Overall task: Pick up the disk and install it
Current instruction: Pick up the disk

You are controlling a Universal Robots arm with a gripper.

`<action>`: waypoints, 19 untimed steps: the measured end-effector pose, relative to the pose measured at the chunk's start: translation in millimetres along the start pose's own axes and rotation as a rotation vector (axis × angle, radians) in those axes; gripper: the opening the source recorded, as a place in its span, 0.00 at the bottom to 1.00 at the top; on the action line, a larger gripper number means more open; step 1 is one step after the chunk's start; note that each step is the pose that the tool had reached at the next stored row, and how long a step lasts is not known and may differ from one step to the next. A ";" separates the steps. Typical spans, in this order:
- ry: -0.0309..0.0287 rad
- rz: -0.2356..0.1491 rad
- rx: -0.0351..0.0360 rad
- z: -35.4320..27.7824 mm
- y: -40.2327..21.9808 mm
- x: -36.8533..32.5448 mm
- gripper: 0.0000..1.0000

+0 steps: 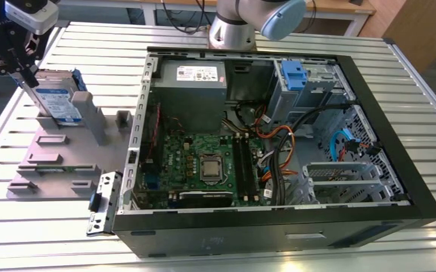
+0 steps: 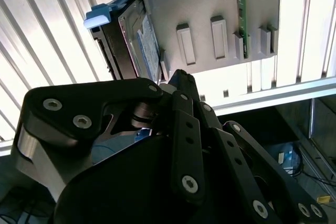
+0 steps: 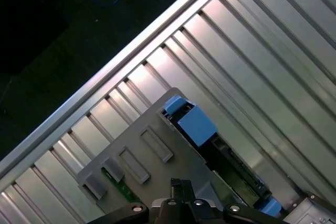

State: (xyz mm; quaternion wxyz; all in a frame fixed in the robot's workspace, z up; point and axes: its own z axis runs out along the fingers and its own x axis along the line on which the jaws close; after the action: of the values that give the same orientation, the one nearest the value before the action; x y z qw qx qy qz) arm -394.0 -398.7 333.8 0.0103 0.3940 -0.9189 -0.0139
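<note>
Flat silver-metal disk in a blue plastic carrier frame (image 1: 55, 101) stands upright in a grey holder (image 1: 51, 170) on the ribbed counter (image 1: 407, 73), left of the open black computer case (image 1: 240, 238). My claw (image 1: 25, 76) is at its top edge; it is fully shut. I judge the disk rigid, weighty and shock-sensitive, best gripped across its flat sides.

Disk (image 1: 55, 103), beside the computer case (image 1: 278, 229): silver body, white-and-blue label, blue frame.
Holder (image 1: 59, 161), beside the case: plain grey.
Case shell: black.
Circuit board (image 1: 202, 161), inside the case: green.
Power supply (image 1: 191, 90), inside the case: grey, white sticker.
Table (image 1: 43, 243), under the case: pale silver, ribbed stripes.
</note>
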 end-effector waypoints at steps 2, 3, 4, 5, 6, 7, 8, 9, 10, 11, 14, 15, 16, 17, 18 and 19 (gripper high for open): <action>0.0001 -0.004 0.0000 0.0 0.0 0.0 0.11; 0.0002 -0.006 0.0000 0.0 0.0 0.0 0.11; 0.0003 -0.008 0.0001 0.0 0.0 0.0 0.11; 0.0004 -0.010 0.0001 0.0 0.0 0.0 0.11; 0.0004 -0.012 0.0001 0.0 0.0 0.0 0.11; 0.0005 -0.014 0.0001 0.0 0.0 0.0 0.11; 0.0005 -0.016 0.0002 0.0 0.0 0.0 0.11; 0.0006 -0.018 0.0001 0.0 0.0 0.0 0.11; 0.0007 -0.020 0.0002 0.0 0.0 0.0 0.11; 0.0007 -0.022 0.0001 0.0 0.0 0.0 0.11; 0.0009 -0.028 0.0002 0.0 0.0 0.0 0.11; 0.0010 -0.030 0.0002 0.0 0.0 0.0 0.11; 0.0010 -0.032 0.0003 0.0 0.0 0.0 0.11; 0.0012 -0.034 0.0003 0.0 0.0 0.0 0.11; 0.0013 -0.036 0.0002 0.0 0.0 0.0 0.11; 0.0012 -0.038 0.0003 0.0 0.0 0.0 0.11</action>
State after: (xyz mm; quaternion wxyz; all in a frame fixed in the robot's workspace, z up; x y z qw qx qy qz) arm -394.0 -398.7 333.8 0.0106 0.4113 -0.9113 -0.0137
